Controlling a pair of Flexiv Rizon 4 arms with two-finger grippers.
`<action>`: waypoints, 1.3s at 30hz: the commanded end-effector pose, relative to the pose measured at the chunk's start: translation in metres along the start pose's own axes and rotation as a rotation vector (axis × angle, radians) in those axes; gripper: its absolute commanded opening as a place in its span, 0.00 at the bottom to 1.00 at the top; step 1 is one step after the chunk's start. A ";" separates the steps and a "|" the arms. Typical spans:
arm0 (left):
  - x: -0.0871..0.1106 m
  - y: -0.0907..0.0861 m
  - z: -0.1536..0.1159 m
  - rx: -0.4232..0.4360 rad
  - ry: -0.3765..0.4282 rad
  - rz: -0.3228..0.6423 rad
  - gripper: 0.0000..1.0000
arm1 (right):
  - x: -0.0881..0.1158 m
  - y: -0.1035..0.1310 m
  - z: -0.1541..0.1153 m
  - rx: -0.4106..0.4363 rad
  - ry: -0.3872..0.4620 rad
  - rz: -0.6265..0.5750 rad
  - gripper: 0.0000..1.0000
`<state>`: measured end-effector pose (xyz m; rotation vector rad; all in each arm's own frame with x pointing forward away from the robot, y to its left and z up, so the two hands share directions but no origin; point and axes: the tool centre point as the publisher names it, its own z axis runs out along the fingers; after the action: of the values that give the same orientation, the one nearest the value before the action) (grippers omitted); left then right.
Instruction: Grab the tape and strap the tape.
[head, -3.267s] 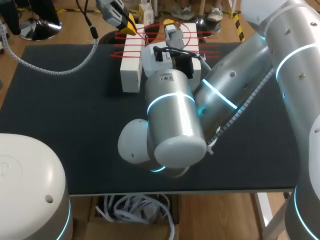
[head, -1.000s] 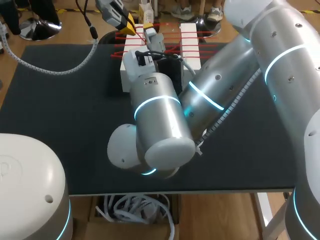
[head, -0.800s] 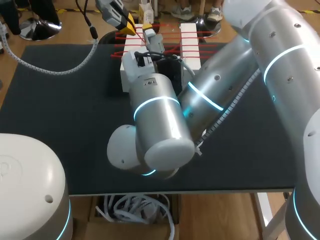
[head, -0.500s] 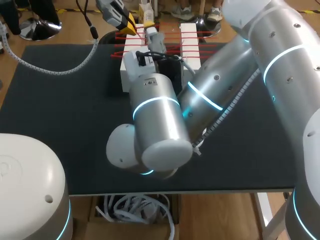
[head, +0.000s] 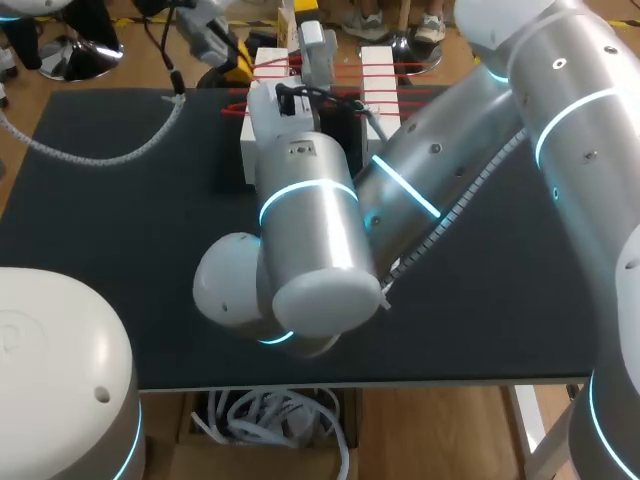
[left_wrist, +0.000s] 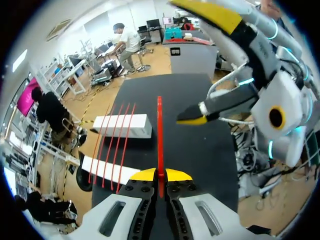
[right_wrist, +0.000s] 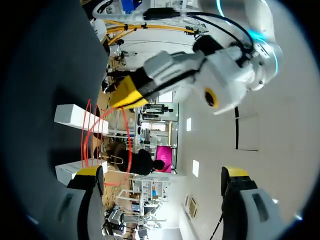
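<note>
Wrapping step in hand: left gripper (left_wrist: 160, 176) pinches red tape (left_wrist: 160, 130), strand hanging in a slack loop; right gripper (right_wrist: 162, 172) gapes empty. Next, likely: left arm swings away to the left, loop left slack.

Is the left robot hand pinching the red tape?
Yes, the left gripper has both yellow fingers pressed against the tape between them.

Right arm (head: 440, 170): fat silver cyl. links, white rounded joint caps, cyan light rings, small dark screw holes, ribbed conduit (head: 450, 215) down its side, black cables at wrist. Left arm (head: 50, 370): white dome base w/ cyan ring, ribbed white hose (head: 100, 155). Left gripper (left_wrist: 160, 175), right gripper (right_wrist: 162, 172): pale grey fingers, yellow tips.
</note>
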<state>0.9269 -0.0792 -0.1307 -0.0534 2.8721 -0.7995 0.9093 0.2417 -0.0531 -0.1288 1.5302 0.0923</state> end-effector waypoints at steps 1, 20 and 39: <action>-0.003 0.023 0.002 -0.041 -0.042 -0.041 0.00 | -0.017 -0.007 -0.003 -0.007 0.055 0.020 1.00; 0.009 0.206 0.005 -0.316 -0.223 -0.456 0.00 | -0.020 -0.009 -0.004 -0.004 0.066 0.034 1.00; 0.038 0.313 0.007 -0.459 -0.214 -0.623 0.00 | -0.020 -0.009 -0.004 -0.004 0.066 0.034 1.00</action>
<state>0.8959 0.1769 -0.2969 -1.0476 2.7781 -0.1546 0.9051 0.2334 -0.0355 -0.1059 1.5939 0.1195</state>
